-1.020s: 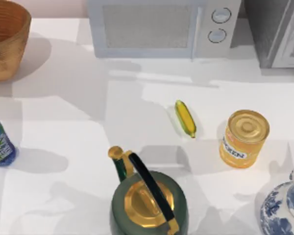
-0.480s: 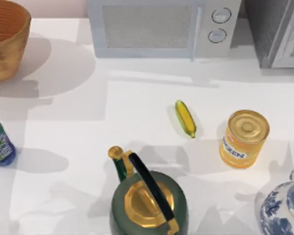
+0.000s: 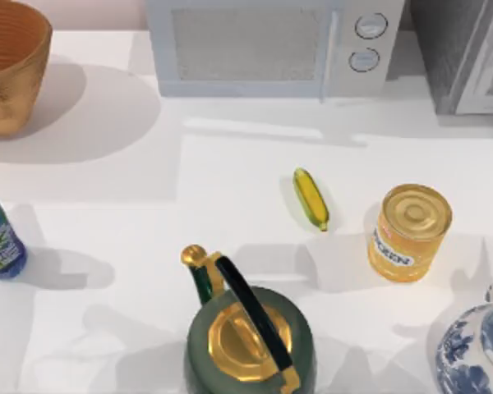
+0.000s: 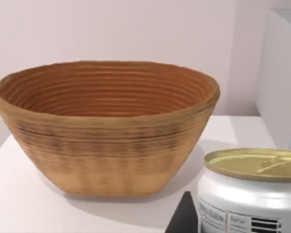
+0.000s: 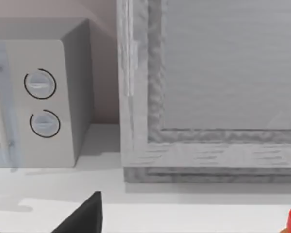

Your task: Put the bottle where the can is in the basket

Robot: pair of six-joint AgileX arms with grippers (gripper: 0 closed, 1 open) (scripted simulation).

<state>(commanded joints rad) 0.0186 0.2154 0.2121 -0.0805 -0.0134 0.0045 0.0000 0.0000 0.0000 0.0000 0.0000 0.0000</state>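
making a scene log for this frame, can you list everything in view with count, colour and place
basket: 1, golden-brown wicker, top view's far left corner, nothing visible inside it
bottle: 1, translucent blue with green-white label, table's left edge, upright
can: 1, white with pale gold top, left wrist view, close to the camera, outside the basket
microwave: 1, white, back centre
grey cabinet: 1, back right
banana: 1, yellow and green, lying mid-table
yellow tin: 1, yellow-orange with gold lid, right of the banana
kettle: 1, dark green with gold lid, front centre
vase: 1, blue-and-white, front right corner
left gripper: dark fingertip beside the can
right gripper: dark fingertip facing the microwave
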